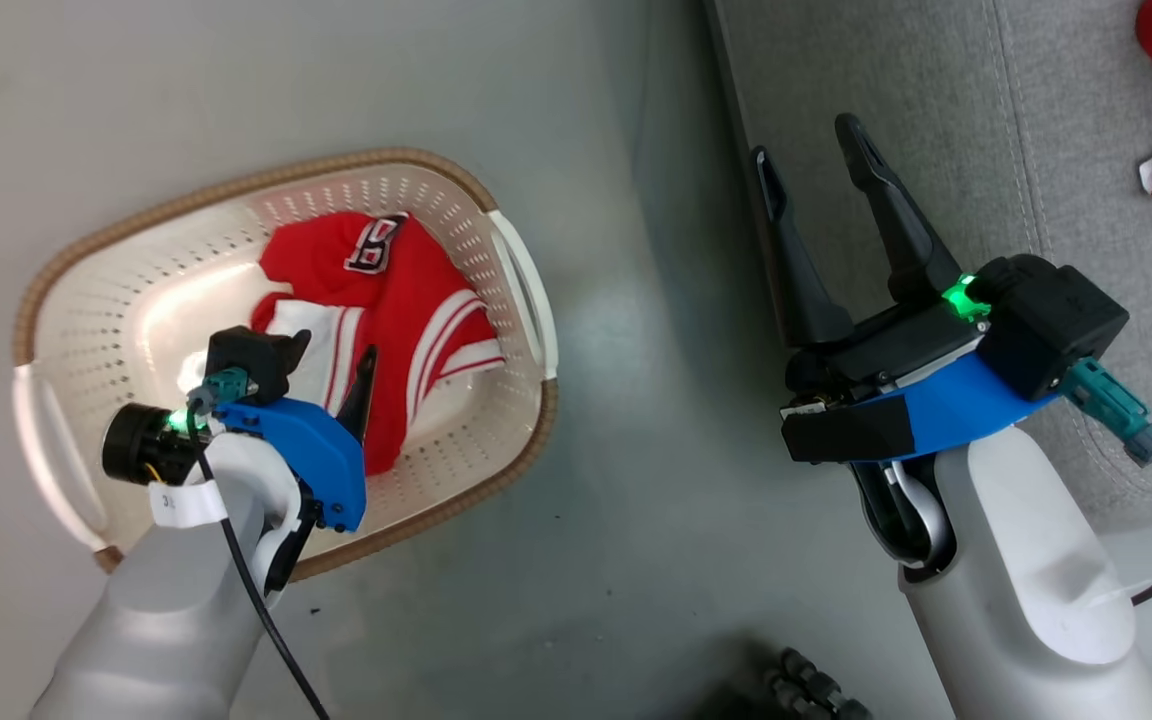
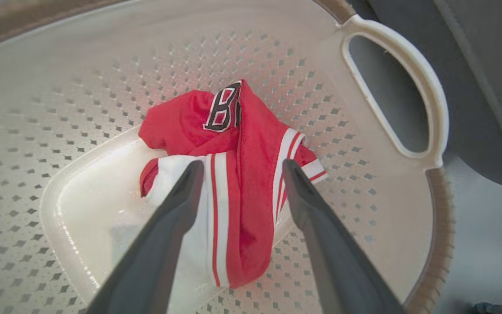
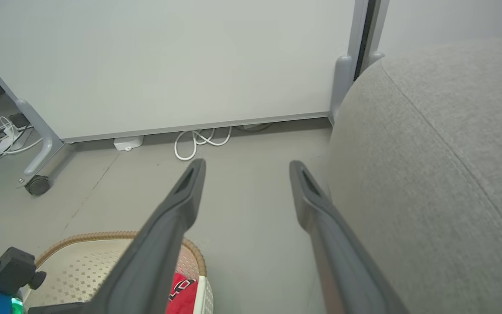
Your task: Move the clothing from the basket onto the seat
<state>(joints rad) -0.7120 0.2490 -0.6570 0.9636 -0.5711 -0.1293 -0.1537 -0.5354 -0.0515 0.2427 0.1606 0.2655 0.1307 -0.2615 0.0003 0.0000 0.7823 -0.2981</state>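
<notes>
I see my left gripper [image 2: 242,168] spread wide inside the basket [image 2: 103,78], over the red garment [image 2: 257,131]. It lies crumpled on the basket's floor.

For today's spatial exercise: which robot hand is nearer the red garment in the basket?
Left. The left hand hangs over the red garment in the basket; the right hand is beside the seat.

We read a black, white-edged "B" on the patch [image 2: 224,107] of the red garment [image 2: 255,144]; its next letter lies folded, illegible.
</notes>
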